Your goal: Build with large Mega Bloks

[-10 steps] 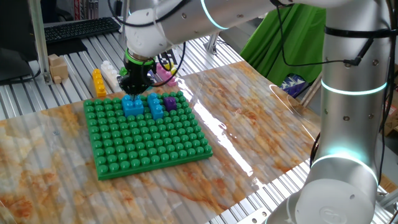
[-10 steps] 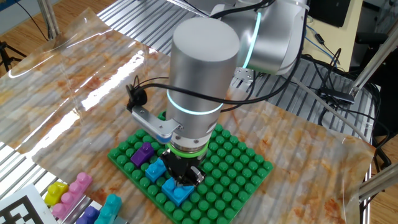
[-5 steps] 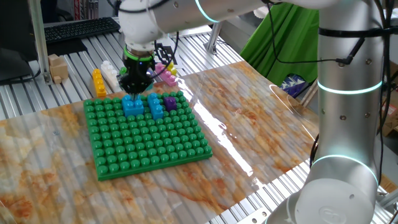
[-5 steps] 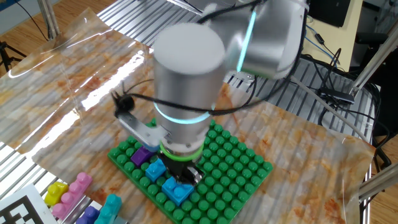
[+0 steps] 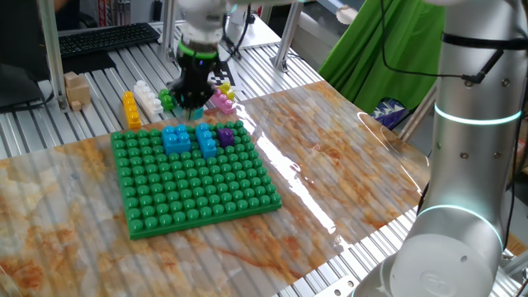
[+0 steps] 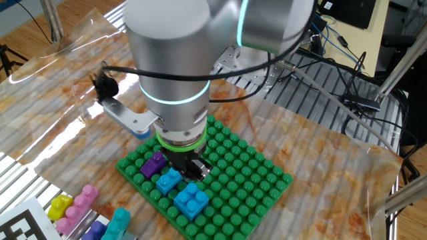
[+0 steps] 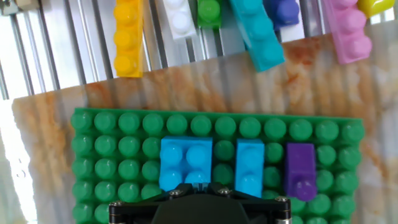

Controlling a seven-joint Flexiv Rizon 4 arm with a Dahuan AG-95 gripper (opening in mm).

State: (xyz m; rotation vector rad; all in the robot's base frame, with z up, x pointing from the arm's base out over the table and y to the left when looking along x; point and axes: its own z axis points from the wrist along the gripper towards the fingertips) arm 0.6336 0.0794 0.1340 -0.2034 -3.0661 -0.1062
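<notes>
Hanging above the green baseplate (image 5: 198, 186), the end effector (image 5: 193, 99) is pinched together and empty — two blue bricks (image 7: 186, 163) and a purple brick (image 7: 301, 169) sit pressed onto the plate.

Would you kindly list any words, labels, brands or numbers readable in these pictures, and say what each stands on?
No readable text in any view.
The black-and-white marker at the table's near corner bears a pattern only, no letters.
The keyboard keys are too small to read.
</notes>
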